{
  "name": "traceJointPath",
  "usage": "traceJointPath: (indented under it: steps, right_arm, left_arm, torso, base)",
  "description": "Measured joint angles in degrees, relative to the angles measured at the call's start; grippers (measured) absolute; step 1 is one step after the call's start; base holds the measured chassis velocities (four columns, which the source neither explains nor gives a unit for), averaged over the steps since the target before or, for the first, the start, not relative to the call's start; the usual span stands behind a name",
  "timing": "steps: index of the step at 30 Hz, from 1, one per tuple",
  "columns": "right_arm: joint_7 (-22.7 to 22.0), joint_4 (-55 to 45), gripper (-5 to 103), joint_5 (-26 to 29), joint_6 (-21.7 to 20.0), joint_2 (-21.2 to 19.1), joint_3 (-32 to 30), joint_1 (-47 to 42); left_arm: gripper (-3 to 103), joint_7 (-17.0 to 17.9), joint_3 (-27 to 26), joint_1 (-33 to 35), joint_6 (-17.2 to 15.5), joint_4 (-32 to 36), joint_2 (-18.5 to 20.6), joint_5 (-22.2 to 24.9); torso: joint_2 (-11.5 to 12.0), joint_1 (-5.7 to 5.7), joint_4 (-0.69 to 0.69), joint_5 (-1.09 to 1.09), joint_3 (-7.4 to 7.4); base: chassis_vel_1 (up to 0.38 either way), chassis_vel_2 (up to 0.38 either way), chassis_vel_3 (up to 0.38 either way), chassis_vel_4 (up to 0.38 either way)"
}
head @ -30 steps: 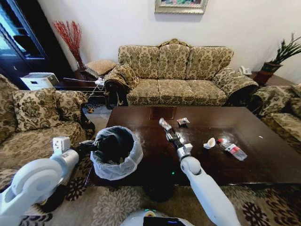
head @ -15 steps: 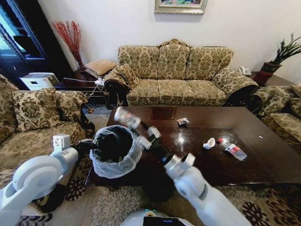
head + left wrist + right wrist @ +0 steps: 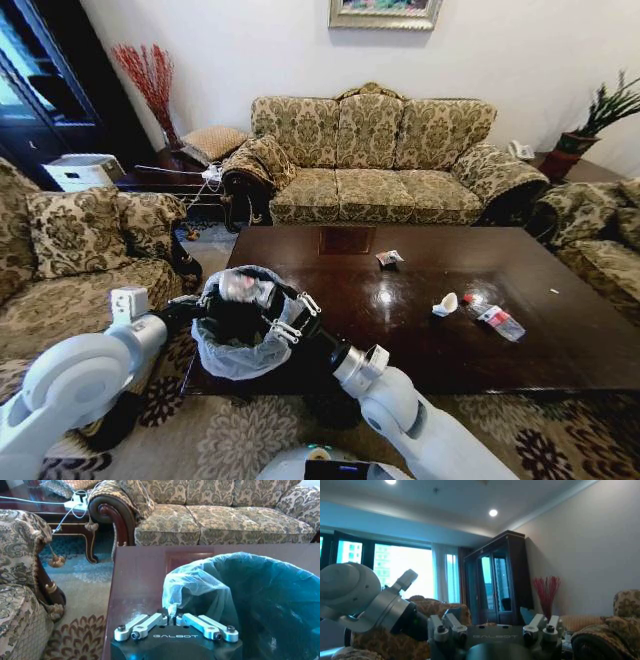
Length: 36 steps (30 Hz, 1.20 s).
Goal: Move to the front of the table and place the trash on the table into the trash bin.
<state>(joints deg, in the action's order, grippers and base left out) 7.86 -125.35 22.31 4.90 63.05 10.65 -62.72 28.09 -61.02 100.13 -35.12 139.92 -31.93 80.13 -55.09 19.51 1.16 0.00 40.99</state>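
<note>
Right end effector [image 3: 243, 287] with pale trash [image 3: 238, 285] over the trash bin [image 3: 246, 345].

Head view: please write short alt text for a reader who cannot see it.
The right gripper hangs over the bag-lined trash bin at the dark table's left end; the left gripper holds the bin's rim. A wrapper, cup and bottle remain on the table.

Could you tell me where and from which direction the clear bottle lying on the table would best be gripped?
The clear bottle lies flat on the table, beside a white cup. I would probably come straight down from above and close across its labelled middle, jaws crosswise to its length: the round body is narrowest that way, and the side away from the cup is free.
</note>
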Motion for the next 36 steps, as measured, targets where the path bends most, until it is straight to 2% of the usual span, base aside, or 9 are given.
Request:
traceJointPath:
  steps: [3, 4, 7, 8, 11, 18, 24, 33, 36]
  right_arm:
    - [-1.65, -0.64, 94, 0.65, 1.20, 0.61, -2.22, -0.86]
    - [-1.65, -0.64, 94, 0.65, 1.20, 0.61, -2.22, -0.86]
    - [-8.41, -0.51, 99, 1.83, 0.90, 1.19, -8.35, -2.93]
    - [-8.41, -0.51, 99, 1.83, 0.90, 1.19, -8.35, -2.93]
    - [-13.49, 3.56, 100, 3.52, -0.15, 1.29, -15.82, -5.33]
    - [-16.07, 8.91, 100, 6.33, -1.07, 2.52, -24.81, -9.82]
    - [-16.68, 14.85, 100, 6.74, 0.69, 3.55, -31.64, -13.30]
    - [-17.62, 18.68, 100, 6.29, 2.46, 3.95, -34.82, -15.51]
    - [-18.72, 20.24, 100, 3.79, 5.30, 5.04, -34.63, -16.05]
  left_arm:
    - [4, 0.00, -0.02, 0.00, -0.01, -0.08, -0.11, -0.01]
    - [4, 0.00, -0.02, 0.00, -0.01, -0.08, -0.11, -0.01]
    - [4, -0.01, 0.02, -0.10, -0.04, -0.15, -0.47, -0.05]
    - [4, -0.01, 0.02, -0.10, -0.04, -0.15, -0.47, -0.05]
    - [4, -0.04, 0.64, -0.53, -0.05, -0.16, -0.92, -0.13]
    - [4, -0.19, 1.39, -0.66, -0.08, -0.06, -2.10, -0.91]
    - [4, -0.27, 1.84, -0.60, -0.12, 0.11, -2.94, -1.37]
    - [4, -0.41, 2.50, -0.73, -0.14, 0.10, -3.06, -1.61]
    - [4, -0.48, 2.52, -0.73, -0.13, 0.15, -3.13, -1.63]
  torso:
    - [0.00, 0.00, 0.00, 0.00, 0.00]
    - [0.00, 0.00, 0.00, 0.00, 0.00]
    - [0.00, 0.00, 0.00, 0.00, 0.00]
    - [0.00, 0.00, 0.00, 0.00, 0.00]
    - [0.00, 0.00, 0.00, 0.00, 0.00]
    - [0.00, 0.01, 0.00, 0.00, 0.00]
    - [0.00, 0.00, 0.01, 0.00, 0.00]
    - [0.00, 0.01, 0.00, 0.02, 0.00]
    - [0.00, 0.00, -0.01, 0.04, 0.00]
  base:
    - [0.000, 0.000, 0.000, 0.000]
    - [0.000, 0.000, 0.000, 0.000]
    - [0.000, 0.000, 0.000, 0.000]
    - [0.000, 0.000, 0.000, 0.000]
    - [0.000, 0.000, 0.000, 0.000]
    - [0.000, 0.000, 0.000, 0.000]
    - [-0.042, -0.046, 0.057, 0.058]
    - [-0.213, -0.183, 0.210, 0.198]
    - [-0.250, -0.253, 0.236, 0.242]
